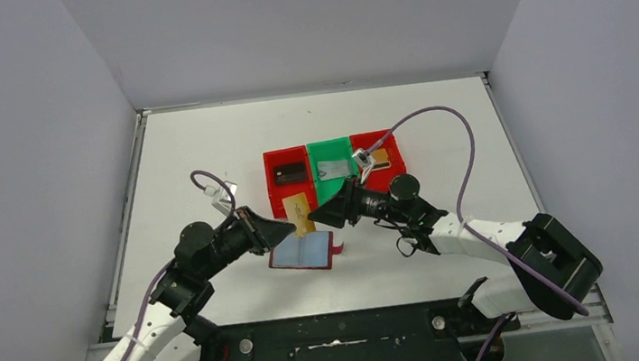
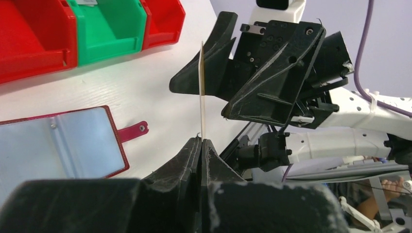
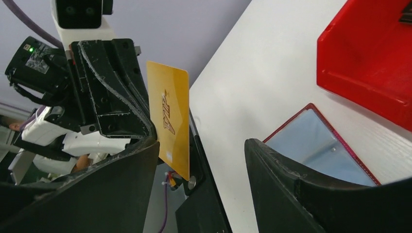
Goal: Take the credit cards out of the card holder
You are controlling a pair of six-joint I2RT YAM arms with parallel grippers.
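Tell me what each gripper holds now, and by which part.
The left gripper pinches the gold-yellow credit card by one edge, between its fingertips. The right gripper stands open close to the card and holds nothing.

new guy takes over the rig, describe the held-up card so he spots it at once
Find the row of three bins, red, green, red, with the open dark red card holder in front of it. Between them the left jaws pinch a credit card flat above the table. It is gold-yellow with slanted lettering and, unlike anything in the bins, is held flat in the air.
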